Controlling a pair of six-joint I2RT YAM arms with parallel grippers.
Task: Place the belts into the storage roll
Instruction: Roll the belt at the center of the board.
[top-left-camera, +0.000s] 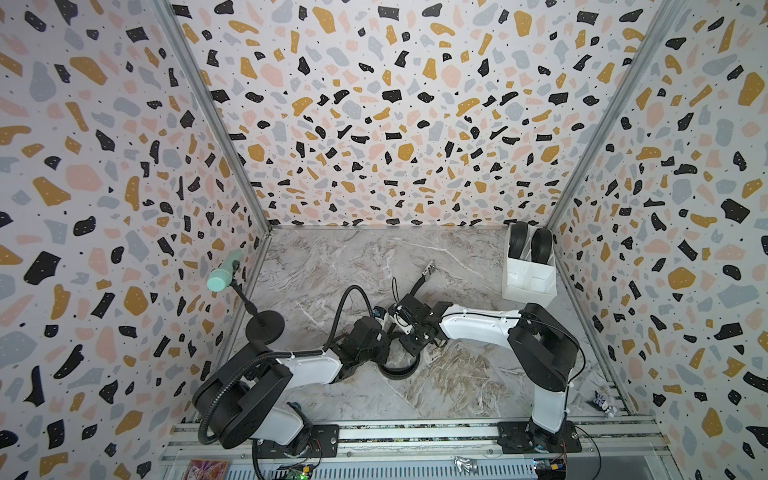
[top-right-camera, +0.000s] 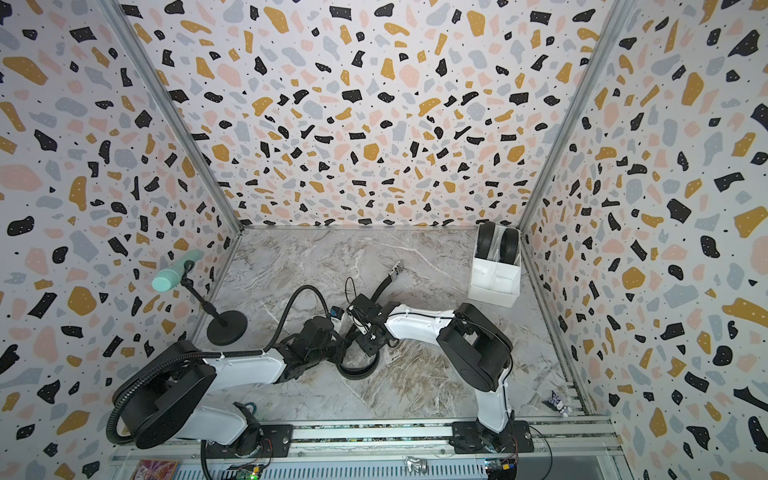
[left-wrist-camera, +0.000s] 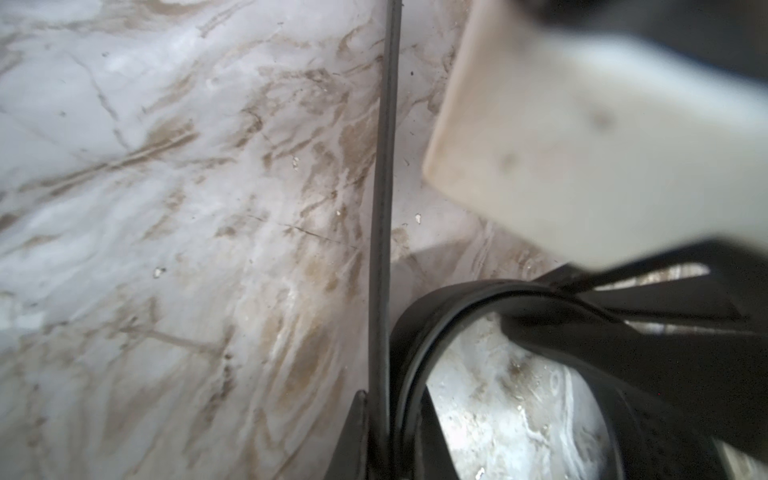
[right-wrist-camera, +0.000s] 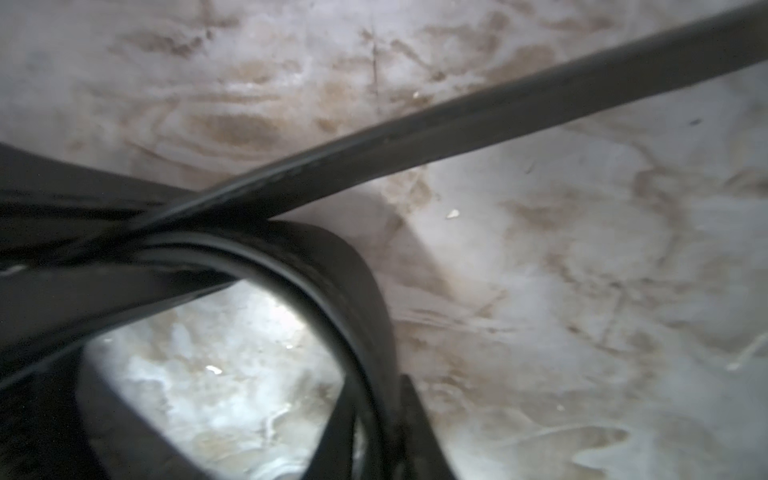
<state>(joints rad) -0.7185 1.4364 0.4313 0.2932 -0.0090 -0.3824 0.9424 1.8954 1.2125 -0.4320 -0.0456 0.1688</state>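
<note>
A thin black belt (top-left-camera: 398, 372) lies half coiled at the table's middle. Its tail runs back to a small silver buckle (top-left-camera: 428, 269), and both top views show it (top-right-camera: 355, 374). My left gripper (left-wrist-camera: 390, 399) is shut on the belt (left-wrist-camera: 384, 249), pinching the straight tail and the coil's wall together. My right gripper (right-wrist-camera: 376, 399) straddles the coil wall (right-wrist-camera: 357, 291) with a slit of light beside one finger, so it is open. Both grippers meet over the coil (top-left-camera: 401, 334). The white storage roll (top-left-camera: 530, 286) at the back right holds two rolled belts (top-left-camera: 517, 241).
A mint-green cylinder (top-left-camera: 224, 276) on a black round-based stand (top-left-camera: 264, 326) is at the left wall. A small crumpled item (top-left-camera: 602, 401) lies near the front right corner. Patterned walls enclose the marble table (top-left-camera: 332, 266) on three sides.
</note>
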